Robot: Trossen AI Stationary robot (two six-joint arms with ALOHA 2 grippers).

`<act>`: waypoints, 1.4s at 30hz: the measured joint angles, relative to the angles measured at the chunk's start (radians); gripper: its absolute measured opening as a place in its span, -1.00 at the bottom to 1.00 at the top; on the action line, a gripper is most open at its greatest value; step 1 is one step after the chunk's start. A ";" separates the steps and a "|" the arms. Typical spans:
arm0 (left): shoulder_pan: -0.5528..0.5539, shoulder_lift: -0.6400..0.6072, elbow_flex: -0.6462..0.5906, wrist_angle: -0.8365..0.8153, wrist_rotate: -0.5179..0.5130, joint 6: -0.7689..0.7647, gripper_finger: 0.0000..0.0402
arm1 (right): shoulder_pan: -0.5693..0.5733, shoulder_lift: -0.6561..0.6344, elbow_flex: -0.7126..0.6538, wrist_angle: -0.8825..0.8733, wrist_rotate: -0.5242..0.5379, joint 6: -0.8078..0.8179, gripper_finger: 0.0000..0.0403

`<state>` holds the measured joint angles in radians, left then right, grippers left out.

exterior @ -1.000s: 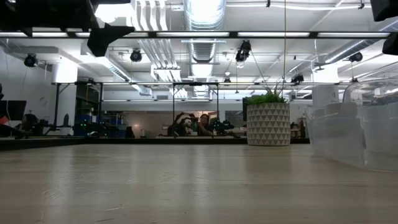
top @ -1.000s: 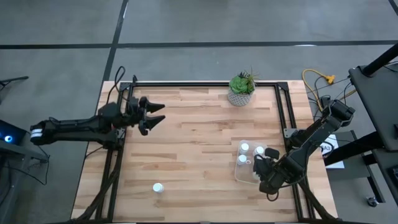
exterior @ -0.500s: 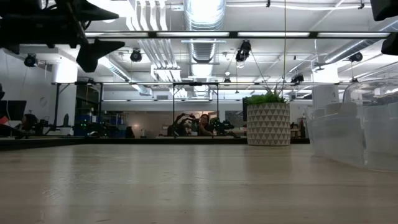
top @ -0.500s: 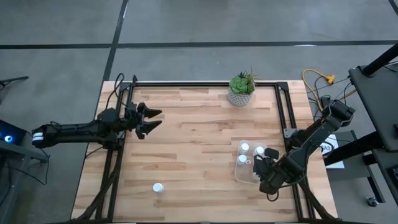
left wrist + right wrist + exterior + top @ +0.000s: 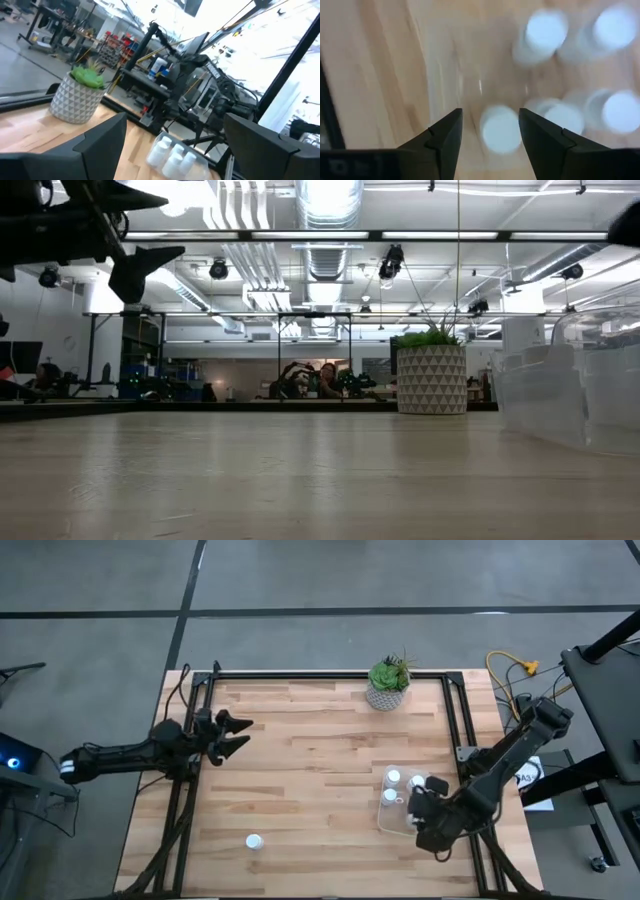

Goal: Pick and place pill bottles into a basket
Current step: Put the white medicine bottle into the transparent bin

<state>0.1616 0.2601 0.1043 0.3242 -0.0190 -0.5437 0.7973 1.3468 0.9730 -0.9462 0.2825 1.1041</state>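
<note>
- I'm looking down at the wooden table, and I'm placing everything relative to the basket, the clear bin sitting near the table's right edge, on the side away from the potted plant.
- Left arm is waiting well apart from the basket, across the table at the left edge; left gripper is hanging in the air with its fingers spread wide and nothing between them.
- Right gripper is hovering right over the basket, at its side nearest the table's right edge. Fingers are standing apart with a white cap showing in the gap below them; I'm reading that as let go, not clamped, since the bottle looks to be sitting down in the bin with the rest.
- Pill bottles: I'm counting about five white caps inside the basket in the right wrist view, clustered together, though blur is making the count shaky.
- One pill bottle is standing alone on the table, well apart from the basket toward the left, on the side away from the plant.
- Step, as I'm judging it: the right arm is finishing a drop into the basket, so the task is looking nearly done, with one bottle left.
- Next move is calling for lifting the right gripper clear of the basket without knocking the bottles, then one arm reaching the lone bottle; the left arm is sitting closer to it.
</note>
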 joint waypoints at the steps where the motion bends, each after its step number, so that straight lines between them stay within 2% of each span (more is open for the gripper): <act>1: 0.000 -0.002 0.000 -0.001 0.002 0.000 0.57 | 0.005 -0.019 0.007 0.004 0.044 -0.003 -0.09; 6: 0.000 -0.016 0.000 -0.004 0.006 0.000 0.57 | 0.051 -0.171 0.004 0.099 0.389 0.042 -0.12; 11: 0.000 -0.023 0.000 -0.003 0.008 0.000 0.57 | 0.105 -0.383 -0.086 0.207 0.708 0.151 -0.16; 13: 0.000 -0.023 0.000 -0.003 0.008 -0.001 0.57 | 0.125 -0.480 -0.146 0.317 0.801 0.118 -0.18; 16: 0.000 -0.023 0.000 -0.003 0.008 -0.002 0.57 | 0.137 -0.635 -0.269 0.577 0.858 -0.064 -0.20; 20: 0.000 -0.023 0.000 -0.003 0.008 -0.004 0.57 | 0.134 -0.831 -0.474 1.062 0.852 -0.410 -0.23; 25: 0.000 -0.023 0.000 -0.006 0.008 -0.047 0.57 | 0.087 -1.001 -0.757 1.813 0.587 -0.871 -0.23; 27: 0.000 -0.023 0.000 -0.011 0.008 -0.054 0.57 | 0.068 -1.032 -0.829 2.005 0.487 -0.990 -0.24; 29: 0.000 -0.026 0.000 -0.024 0.008 -0.055 0.57 | 0.055 -1.054 -0.864 2.082 0.414 -1.043 -0.26; 37: 0.000 -0.016 -0.004 -0.029 0.008 -0.080 0.57 | 0.036 -1.065 -0.873 2.078 0.223 -1.117 -0.39; 42: 0.000 -0.004 -0.030 -0.028 0.019 -0.080 0.57 | 0.035 -1.086 -0.953 2.101 0.238 -1.132 -0.50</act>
<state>0.1616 0.2565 0.0739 0.2962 0.0001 -0.6235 0.8326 0.2609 0.0204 1.1545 0.5209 -0.0279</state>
